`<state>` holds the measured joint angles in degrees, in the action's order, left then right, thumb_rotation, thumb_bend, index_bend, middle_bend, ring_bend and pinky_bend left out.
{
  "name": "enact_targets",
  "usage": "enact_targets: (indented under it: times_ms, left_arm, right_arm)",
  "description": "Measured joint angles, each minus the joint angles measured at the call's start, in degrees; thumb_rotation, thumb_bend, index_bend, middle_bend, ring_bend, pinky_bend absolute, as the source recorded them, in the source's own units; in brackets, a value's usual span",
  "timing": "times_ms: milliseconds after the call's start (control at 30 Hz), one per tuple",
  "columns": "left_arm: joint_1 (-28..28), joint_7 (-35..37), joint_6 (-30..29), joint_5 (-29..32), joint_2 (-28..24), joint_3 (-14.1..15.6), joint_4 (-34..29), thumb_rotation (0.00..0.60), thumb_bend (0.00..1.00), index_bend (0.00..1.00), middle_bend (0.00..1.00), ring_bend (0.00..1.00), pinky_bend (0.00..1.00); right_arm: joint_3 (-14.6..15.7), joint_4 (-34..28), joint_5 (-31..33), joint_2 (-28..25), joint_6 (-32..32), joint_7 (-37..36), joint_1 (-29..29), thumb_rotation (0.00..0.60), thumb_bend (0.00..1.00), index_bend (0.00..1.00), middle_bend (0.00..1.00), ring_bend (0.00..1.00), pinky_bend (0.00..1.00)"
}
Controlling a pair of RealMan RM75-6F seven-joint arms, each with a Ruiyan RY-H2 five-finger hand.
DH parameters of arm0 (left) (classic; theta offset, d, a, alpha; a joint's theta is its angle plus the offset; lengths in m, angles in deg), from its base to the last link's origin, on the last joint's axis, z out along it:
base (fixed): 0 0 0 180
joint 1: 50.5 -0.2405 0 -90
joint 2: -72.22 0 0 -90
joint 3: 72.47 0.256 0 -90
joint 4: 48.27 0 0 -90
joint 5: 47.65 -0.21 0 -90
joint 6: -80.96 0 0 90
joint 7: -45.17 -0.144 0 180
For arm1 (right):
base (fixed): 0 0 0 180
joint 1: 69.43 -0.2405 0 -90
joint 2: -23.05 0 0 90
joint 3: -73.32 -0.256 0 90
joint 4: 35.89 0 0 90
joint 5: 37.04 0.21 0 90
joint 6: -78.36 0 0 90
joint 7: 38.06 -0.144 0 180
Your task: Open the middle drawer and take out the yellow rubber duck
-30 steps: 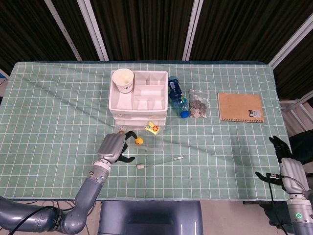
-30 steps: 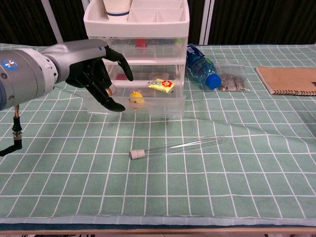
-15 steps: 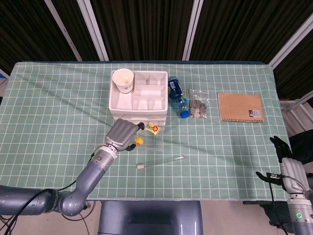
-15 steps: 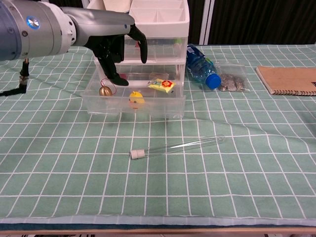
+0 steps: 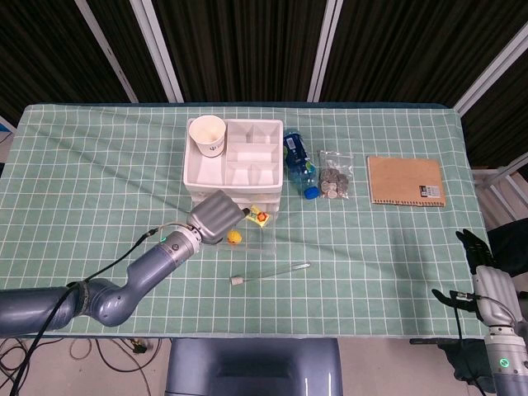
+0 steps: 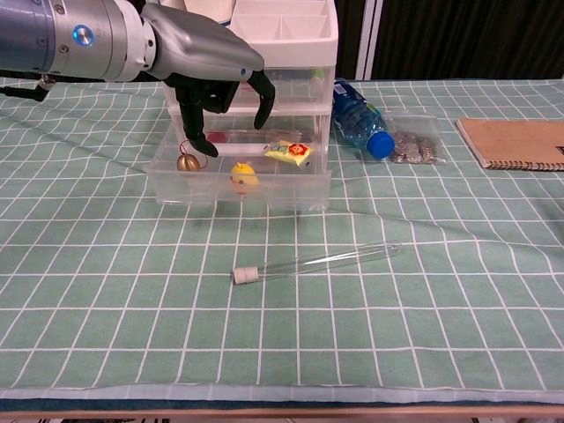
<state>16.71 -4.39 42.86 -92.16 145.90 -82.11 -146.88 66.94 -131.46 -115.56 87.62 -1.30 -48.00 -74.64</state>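
Sitting upright, facing the camera in the pulled-out drawer (image 6: 238,189), the small yellow duck (image 6: 244,177) is lying under the empty, spread left hand (image 6: 216,75)

A lab test bench: green checked cloth (image 5: 99,181) over a table, a glass test tube (image 6: 313,262) lying at six o'clock (dark slatted wall behind).

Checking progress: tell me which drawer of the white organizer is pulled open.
The bottom drawer, pulled out toward the camera, holding the yellow duck; those above sit flush.
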Motion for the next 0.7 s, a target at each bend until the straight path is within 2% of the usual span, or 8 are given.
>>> enact_targets:
  times_ms: [200, 700]
  left_arm:
    - [2.2, 3.4, 3.04, -2.97, 0.38, 2.64, 3.15, 0.6, 0.17, 0.36, 1.0, 1.0, 1.0]
    - [4.02, 8.45, 2.05, -5.22, 4.17, 5.52, 7.61, 0.6, 0.17, 0.36, 1.0, 1.0, 1.0]
  right_arm:
    - [-0.14, -0.14, 0.39, -0.02, 0.07, 0.03, 0.02, 0.6, 0.03, 0.0, 0.0, 0.0, 0.22]
    - [-0.22, -0.28, 0.65, -0.11, 0.24, -0.05, 0.09, 0.6, 0.03, 0.0, 0.0, 0.0, 0.22]
